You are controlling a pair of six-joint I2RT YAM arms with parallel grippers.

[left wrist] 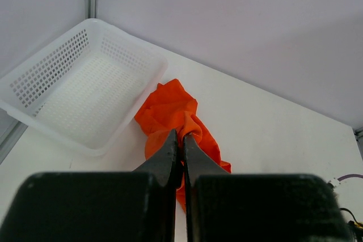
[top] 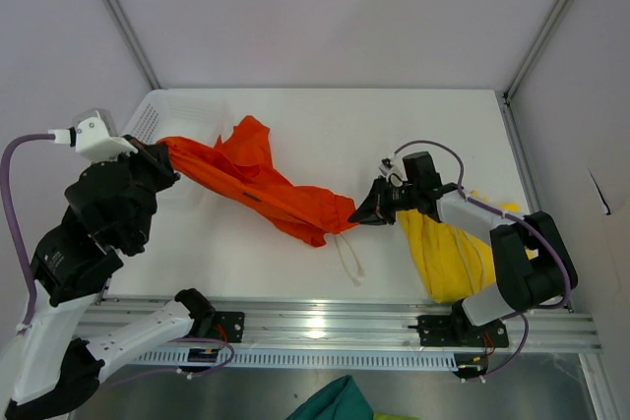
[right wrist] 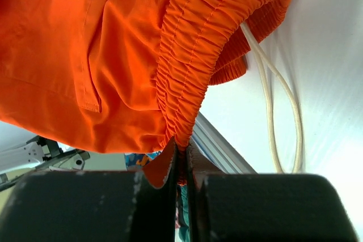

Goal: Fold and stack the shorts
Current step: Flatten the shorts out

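The orange-red shorts (top: pixel 266 187) hang stretched between my two grippers above the table. My left gripper (top: pixel 169 162) is shut on one end of them, near the basket; in the left wrist view the cloth (left wrist: pixel 173 111) is bunched at the shut gripper (left wrist: pixel 182 138). My right gripper (top: pixel 360 211) is shut on the elastic waistband (right wrist: pixel 193 72), pinched at the gripper (right wrist: pixel 181 147). White drawstrings (top: pixel 349 258) dangle from the waistband onto the table. The yellow shorts (top: pixel 448 248) lie crumpled under my right arm.
A white perforated basket (top: pixel 167 117) stands at the back left, just behind the left gripper; it also shows in the left wrist view (left wrist: pixel 79 89). A teal-green cloth (top: pixel 330 402) lies below the table's front rail.
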